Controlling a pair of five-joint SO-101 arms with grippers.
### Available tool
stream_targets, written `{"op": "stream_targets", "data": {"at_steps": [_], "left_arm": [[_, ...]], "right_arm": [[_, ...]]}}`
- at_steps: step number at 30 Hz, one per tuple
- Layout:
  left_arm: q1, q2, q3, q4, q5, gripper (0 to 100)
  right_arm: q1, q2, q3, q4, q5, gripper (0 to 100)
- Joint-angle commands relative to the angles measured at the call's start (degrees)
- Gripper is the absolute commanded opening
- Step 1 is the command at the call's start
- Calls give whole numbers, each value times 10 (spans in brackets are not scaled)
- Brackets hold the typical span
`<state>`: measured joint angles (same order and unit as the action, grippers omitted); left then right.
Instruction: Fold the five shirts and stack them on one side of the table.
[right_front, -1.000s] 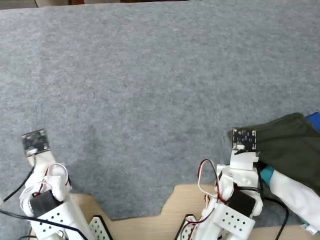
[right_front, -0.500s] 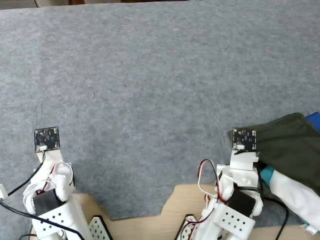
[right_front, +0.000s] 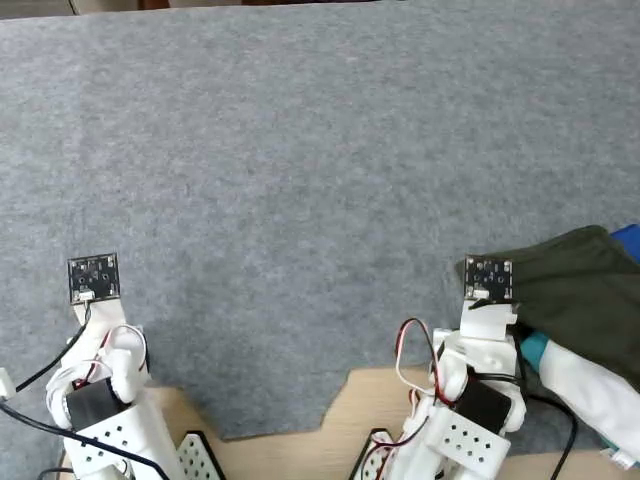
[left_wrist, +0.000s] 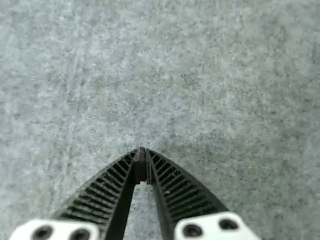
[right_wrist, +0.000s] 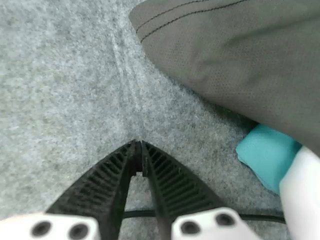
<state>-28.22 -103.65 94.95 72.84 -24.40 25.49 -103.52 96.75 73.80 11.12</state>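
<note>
Left hand (left_wrist: 141, 162) pressed together, tips low over the grey felt surface (right_front: 320, 150), near-left side. Right hand (right_wrist: 136, 152) also pressed together, just beside the pile at the surface's right edge: dark olive shirt (right_front: 575, 290) on top, with blue cloth (right_front: 628, 238), teal cloth (right_front: 533, 348) and white cloth (right_front: 590, 385) showing around it. Wood edge (right_front: 340, 400) by the arm bases.

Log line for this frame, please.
left tool shut over mat | right tool shut beside shirt pile | nothing held
</note>
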Motion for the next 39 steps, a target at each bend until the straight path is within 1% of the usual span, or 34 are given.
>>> {"op": "stream_targets", "data": {"at_steps": [1,29,33,39], "left_arm": [[4,-3,-1,-5,-6,20],[0,-3,0,-2,-5,20],[-18,-2,0,-1,-5,20],[-20,-2,0,-1,-5,20]], "right_arm": [[8,-32,1,3,4,5],[8,-32,1,3,4,5],[8,-32,1,3,4,5],[8,-32,1,3,4,5]]}}
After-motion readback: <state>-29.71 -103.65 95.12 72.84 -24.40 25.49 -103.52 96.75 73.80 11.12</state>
